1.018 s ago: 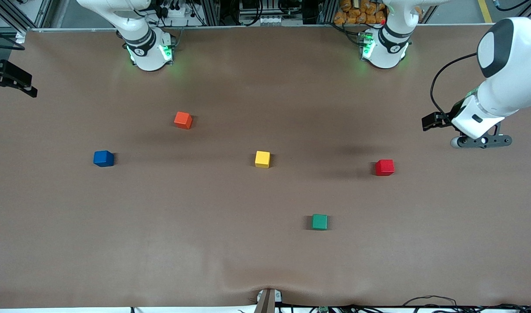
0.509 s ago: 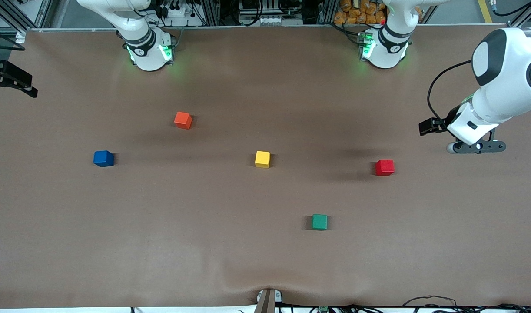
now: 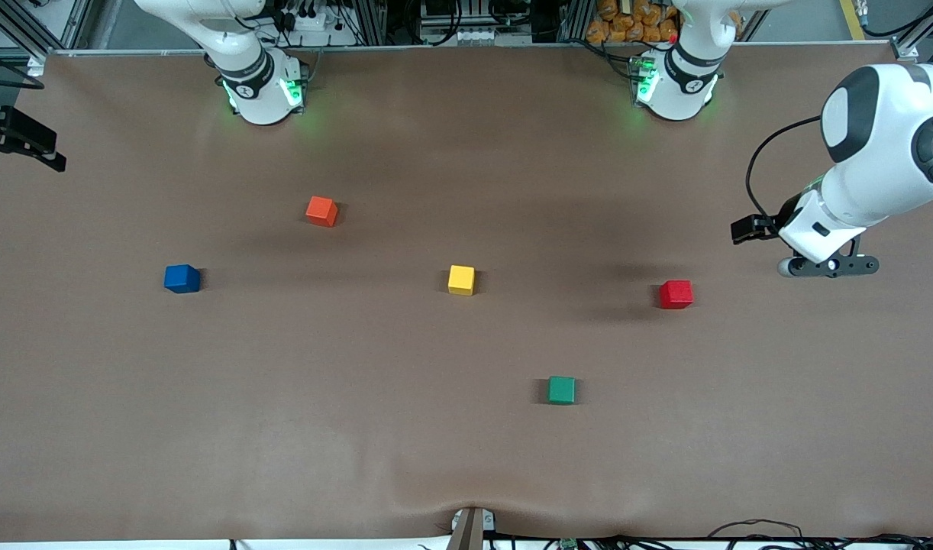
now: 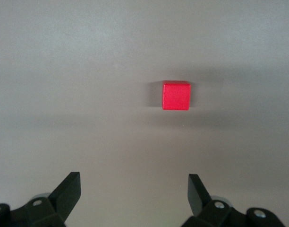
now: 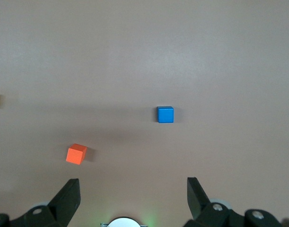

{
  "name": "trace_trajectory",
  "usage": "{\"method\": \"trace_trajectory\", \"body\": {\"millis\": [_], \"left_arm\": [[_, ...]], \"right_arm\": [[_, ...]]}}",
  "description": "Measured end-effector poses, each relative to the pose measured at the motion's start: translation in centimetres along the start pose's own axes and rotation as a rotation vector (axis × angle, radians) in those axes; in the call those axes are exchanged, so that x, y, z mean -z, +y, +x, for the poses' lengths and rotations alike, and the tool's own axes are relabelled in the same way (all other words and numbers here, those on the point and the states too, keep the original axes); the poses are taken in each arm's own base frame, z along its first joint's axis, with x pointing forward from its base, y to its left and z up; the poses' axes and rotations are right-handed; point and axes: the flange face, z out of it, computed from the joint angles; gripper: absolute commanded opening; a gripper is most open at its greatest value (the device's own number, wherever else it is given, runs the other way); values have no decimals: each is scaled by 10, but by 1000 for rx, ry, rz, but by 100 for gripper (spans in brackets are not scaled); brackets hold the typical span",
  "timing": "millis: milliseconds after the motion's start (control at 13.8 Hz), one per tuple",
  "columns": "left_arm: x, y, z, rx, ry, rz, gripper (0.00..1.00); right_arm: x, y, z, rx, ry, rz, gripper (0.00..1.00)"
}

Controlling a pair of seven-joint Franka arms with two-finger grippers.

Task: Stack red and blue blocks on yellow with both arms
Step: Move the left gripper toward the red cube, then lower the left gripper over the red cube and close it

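Brown surface, five cubes lying apart, none stacked, none touching.

Yellow cube near the middle. Red cube toward the left arm's end; blue cube toward the right arm's end, both about level with the yellow. Orange cube farther from the front camera, between blue and yellow. Green cube nearest that camera, between yellow and red.

Left tool: up in the air over bare surface at the left arm's end, not over the red cube. In the front view its fingers are visible beside the wrist. The left wrist view shows two finger tips spread wide, nothing between them; red cube lies ahead of them.

Right tool: cut off in the front view, only a dark bit at the frame edge. The right wrist view shows fingers wide apart, empty, with blue and orange cubes on the surface below.
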Motion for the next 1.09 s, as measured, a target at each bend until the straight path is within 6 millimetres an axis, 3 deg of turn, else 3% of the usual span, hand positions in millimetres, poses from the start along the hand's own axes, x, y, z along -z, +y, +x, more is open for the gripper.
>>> {"method": "trace_trajectory", "body": {"millis": [509,800,1091], "left_arm": [[-18,-1,8,7,10,-5,100],[-53,8,21,5,-11,-10,100],[-90,35,30,22,-64,-7,100]], "right_arm": [[-1,3,0,-6,-2,1,100],[-1,4,0,-7,-2,1,100],[-1,4,0,-8,-2,1,100]]}}
